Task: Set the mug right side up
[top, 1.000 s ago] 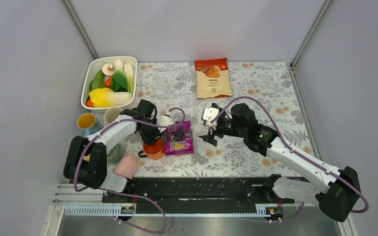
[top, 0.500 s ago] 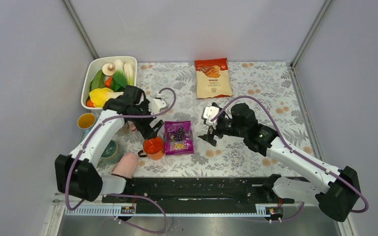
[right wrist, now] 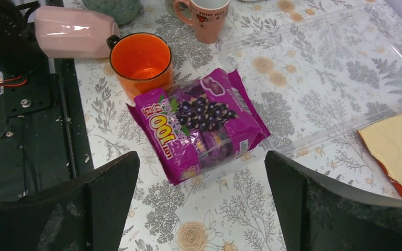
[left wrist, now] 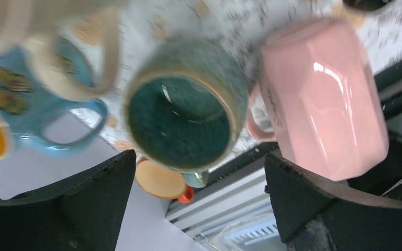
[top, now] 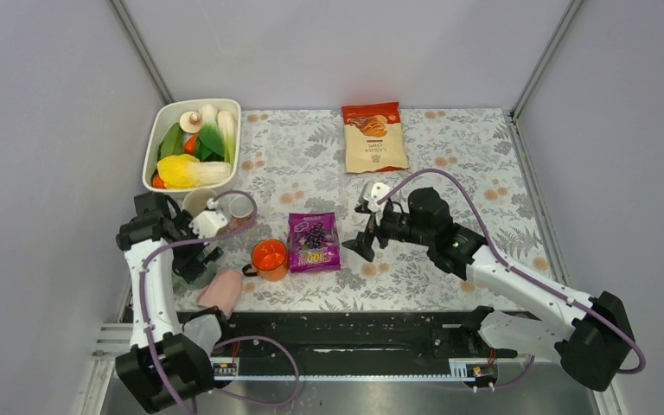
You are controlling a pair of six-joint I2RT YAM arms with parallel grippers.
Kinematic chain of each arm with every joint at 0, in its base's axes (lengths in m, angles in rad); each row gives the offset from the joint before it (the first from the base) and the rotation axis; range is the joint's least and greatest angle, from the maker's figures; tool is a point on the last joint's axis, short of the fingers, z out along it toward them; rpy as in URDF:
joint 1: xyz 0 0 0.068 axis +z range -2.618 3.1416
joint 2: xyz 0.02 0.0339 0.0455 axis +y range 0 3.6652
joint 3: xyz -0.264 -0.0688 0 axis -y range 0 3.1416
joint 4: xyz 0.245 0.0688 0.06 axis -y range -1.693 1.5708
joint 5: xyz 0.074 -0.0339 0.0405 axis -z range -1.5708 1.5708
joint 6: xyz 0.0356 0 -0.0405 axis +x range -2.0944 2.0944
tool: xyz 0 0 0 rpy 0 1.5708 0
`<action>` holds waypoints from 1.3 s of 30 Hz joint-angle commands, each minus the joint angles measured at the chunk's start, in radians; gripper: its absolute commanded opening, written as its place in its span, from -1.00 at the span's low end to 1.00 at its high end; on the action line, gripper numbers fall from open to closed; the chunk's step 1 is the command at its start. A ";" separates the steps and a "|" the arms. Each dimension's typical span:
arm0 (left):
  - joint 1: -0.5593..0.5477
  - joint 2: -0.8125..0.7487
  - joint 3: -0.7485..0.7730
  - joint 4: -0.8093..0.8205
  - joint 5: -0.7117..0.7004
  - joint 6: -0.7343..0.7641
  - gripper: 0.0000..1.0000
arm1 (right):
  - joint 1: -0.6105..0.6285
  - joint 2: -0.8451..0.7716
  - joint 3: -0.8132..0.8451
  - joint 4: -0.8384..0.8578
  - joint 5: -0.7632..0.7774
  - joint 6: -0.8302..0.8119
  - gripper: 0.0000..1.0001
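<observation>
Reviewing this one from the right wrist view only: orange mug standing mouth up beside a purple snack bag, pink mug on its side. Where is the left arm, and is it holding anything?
Observer: The left gripper hangs near the left edge of the table, jaws open, holding nothing.
Operator: What's beneath it?
Observer: A teal mug, upright, its mouth facing the left wrist camera.
Operator: Other mugs there?
Observer: A blue mug with a yellow inside and a cream mug, close by the teal one.
</observation>
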 commanded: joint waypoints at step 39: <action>-0.289 -0.221 -0.211 0.071 0.041 -0.160 0.94 | 0.197 0.410 -0.005 0.568 -0.150 0.230 0.83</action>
